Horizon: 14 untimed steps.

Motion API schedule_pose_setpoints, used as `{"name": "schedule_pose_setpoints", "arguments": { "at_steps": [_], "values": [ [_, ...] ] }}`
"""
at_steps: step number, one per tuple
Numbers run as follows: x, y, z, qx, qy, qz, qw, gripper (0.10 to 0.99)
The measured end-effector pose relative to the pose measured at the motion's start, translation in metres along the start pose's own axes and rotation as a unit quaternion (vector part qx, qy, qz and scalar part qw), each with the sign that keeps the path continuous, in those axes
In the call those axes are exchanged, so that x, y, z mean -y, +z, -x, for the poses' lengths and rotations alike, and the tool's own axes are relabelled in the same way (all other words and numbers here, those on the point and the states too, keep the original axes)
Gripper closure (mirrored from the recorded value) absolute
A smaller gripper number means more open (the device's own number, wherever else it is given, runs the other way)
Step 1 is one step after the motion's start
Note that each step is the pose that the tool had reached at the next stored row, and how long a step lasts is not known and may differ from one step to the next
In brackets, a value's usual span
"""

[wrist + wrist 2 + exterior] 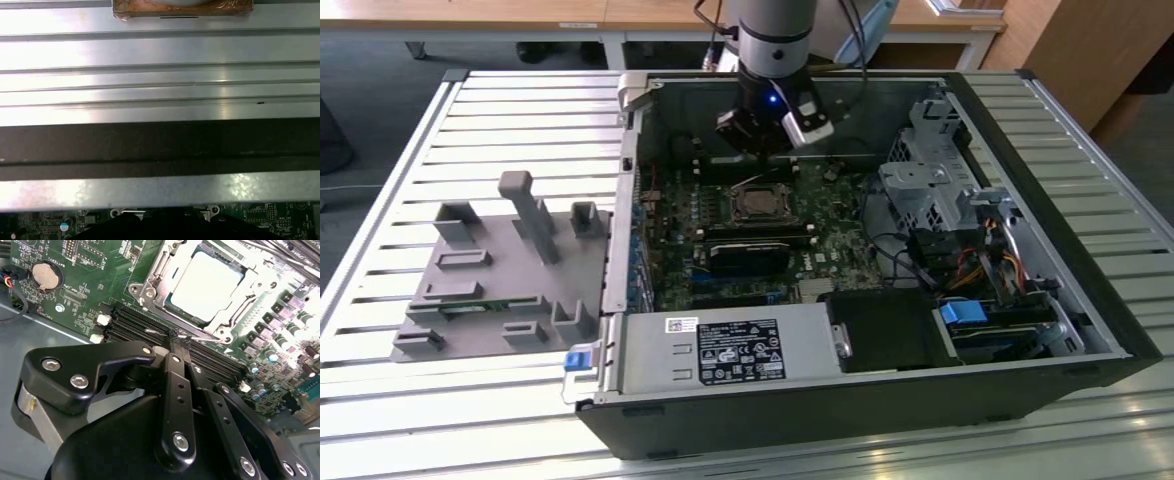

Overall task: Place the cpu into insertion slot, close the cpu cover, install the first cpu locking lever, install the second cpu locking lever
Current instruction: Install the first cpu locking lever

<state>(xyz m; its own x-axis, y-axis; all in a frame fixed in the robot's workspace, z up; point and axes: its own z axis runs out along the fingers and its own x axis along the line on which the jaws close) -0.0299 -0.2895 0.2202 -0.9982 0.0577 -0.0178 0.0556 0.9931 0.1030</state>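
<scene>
The cpu (pixel 207 282), a flat silver square, lies in the insertion slot (pixel 172 304) on the green motherboard. The cpu cover (pixel 235 310), a silver frame plate, lies flat around it. In the exterior view the cpu (pixel 758 205) sits mid-board inside the open computer case. My gripper (pixel 765 150) hangs just behind it. In the second wrist view my gripper (pixel 177 337) has its black fingers (pixel 172 390) brought together, tips beside the socket's edge. A thin metal locking lever (pixel 152 332) ends right at those tips; they do not pinch it.
Long black memory slots (pixel 135 322) run under the fingertips, with a coin battery (pixel 46 275) nearby. A black heat-sink block (pixel 747 252), power supply (pixel 720 350) and drive cage (pixel 934 190) crowd the case. A grey fixture (pixel 494 270) stands on the slatted table (pixel 160 75).
</scene>
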Motion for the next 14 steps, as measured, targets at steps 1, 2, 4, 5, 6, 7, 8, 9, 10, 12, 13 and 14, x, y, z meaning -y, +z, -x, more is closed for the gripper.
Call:
{"name": "schedule_pose_setpoints", "arguments": {
  "at_steps": [1, 2, 4, 5, 6, 7, 8, 9, 10, 12, 13, 14],
  "values": [
    [-0.0001, 0.0008, 0.0008, 0.0000, 0.000, 0.0001, 1.0000, 0.980],
    [-0.0002, 0.0016, 0.0015, 0.0000, 0.000, 0.0001, 1.0000, 0.980],
    [-0.0003, 0.0028, 0.0027, 0.0000, 0.000, 0.0001, 1.0000, 0.980],
    [-0.0003, 0.0034, 0.0032, 0.0000, 0.000, 0.0000, 1.0000, 0.980],
    [-0.0004, 0.0039, 0.0037, 0.0000, 0.000, 0.0001, 1.0000, 0.980],
    [-0.0004, 0.0043, 0.0042, 0.0000, 0.000, 0.0001, 1.0000, 0.980],
    [-0.0004, 0.0047, 0.0048, 0.0000, 0.000, 0.0000, 1.0000, 0.980],
    [-0.0004, 0.0050, 0.0054, 0.0000, 0.000, 0.0000, 1.0000, 0.980],
    [-0.0005, 0.0053, 0.0062, 0.0000, 0.000, 0.0000, 1.0000, 0.980],
    [-0.0006, 0.0060, 0.0072, 0.0000, 0.000, 0.0001, 1.0000, 0.980],
    [-0.0006, 0.0063, 0.0076, 0.0000, 0.000, 0.0001, 1.0000, 0.980],
    [-0.0006, 0.0067, 0.0081, 0.0000, 0.000, 0.0001, 1.0000, 0.980]
  ]
}}
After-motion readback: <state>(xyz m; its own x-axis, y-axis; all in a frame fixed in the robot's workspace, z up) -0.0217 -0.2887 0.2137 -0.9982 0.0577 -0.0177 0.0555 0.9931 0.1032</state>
